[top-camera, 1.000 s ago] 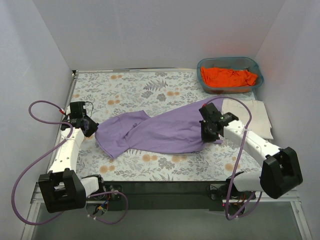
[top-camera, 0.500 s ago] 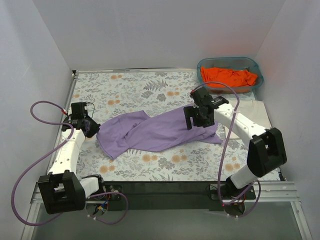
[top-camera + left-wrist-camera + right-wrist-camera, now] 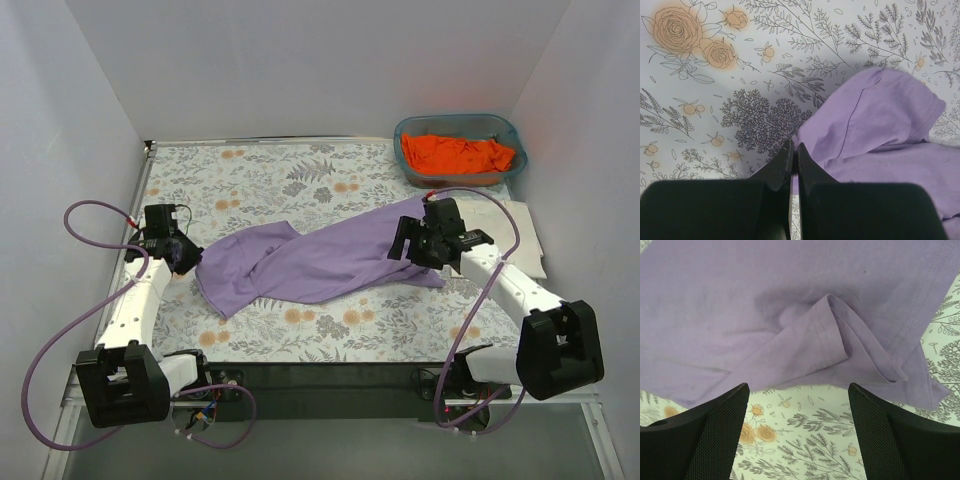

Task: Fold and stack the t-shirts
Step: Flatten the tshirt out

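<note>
The lavender t-shirt [image 3: 320, 262] lies crumpled and stretched across the middle of the floral tablecloth [image 3: 270, 175]. My left gripper [image 3: 185, 257] is shut on its left edge; in the left wrist view the fingertips pinch the purple cloth [image 3: 880, 115]. My right gripper [image 3: 412, 240] hovers open over the shirt's right end. Its fingers [image 3: 720, 425] frame the folded hem [image 3: 830, 335] and hold nothing. An orange t-shirt [image 3: 458, 155] lies in the teal basket [image 3: 505, 130]. A cream t-shirt [image 3: 525, 235] lies folded at the right.
The basket sits in the back right corner, against the white walls. The cream shirt lies under the right arm's cable, near the table's right edge. Bare tablecloth shows behind and in front of the lavender shirt.
My right gripper has opened and let go of the lavender shirt's right end, swung left and back, then returned right. The cloth's right end now lies rumpled. The left arm has hardly moved.
</note>
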Tool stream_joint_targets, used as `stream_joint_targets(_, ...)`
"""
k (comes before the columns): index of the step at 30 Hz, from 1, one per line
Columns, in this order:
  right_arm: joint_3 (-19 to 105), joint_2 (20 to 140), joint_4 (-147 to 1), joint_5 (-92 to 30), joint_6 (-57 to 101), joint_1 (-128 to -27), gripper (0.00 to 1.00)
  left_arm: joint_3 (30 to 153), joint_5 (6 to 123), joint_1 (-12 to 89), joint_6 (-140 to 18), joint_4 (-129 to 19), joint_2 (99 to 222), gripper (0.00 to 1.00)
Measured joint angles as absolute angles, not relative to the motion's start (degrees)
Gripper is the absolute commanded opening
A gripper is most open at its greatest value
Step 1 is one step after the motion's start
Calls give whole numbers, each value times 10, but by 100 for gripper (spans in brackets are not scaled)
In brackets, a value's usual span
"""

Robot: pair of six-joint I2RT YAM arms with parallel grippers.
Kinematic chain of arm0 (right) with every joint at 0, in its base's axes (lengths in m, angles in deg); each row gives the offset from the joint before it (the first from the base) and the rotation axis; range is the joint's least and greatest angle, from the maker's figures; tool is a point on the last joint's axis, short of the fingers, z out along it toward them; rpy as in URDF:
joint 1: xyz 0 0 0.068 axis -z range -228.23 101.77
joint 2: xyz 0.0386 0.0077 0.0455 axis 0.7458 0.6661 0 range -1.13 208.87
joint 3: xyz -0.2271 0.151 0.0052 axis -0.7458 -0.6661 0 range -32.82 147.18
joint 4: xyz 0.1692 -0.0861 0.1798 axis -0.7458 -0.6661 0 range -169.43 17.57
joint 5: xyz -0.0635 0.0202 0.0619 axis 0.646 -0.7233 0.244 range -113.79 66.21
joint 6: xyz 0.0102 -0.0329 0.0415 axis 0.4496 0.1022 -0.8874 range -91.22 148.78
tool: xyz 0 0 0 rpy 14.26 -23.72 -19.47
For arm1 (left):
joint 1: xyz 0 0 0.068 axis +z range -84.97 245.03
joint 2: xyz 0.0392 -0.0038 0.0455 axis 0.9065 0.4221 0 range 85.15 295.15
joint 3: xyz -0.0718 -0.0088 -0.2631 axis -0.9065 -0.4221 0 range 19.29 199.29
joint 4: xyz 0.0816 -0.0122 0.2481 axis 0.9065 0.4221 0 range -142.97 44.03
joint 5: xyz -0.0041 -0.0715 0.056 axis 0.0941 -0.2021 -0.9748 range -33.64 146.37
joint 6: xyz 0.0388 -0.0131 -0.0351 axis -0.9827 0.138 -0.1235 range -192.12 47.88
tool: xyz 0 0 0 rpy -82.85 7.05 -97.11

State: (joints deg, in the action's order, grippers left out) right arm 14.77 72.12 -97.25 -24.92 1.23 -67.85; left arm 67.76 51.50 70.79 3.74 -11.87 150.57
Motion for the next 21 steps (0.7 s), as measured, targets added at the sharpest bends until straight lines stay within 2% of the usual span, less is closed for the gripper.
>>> stream_joint_targets(8, 100, 746, -889, -274, -54, -650, 69, 678, 519, 705, 37, -119, 1506, 0)
stream_joint_targets(21, 67, 789, -829, -299, -71, -632, 64, 678, 524, 704, 37, -121, 1506, 0)
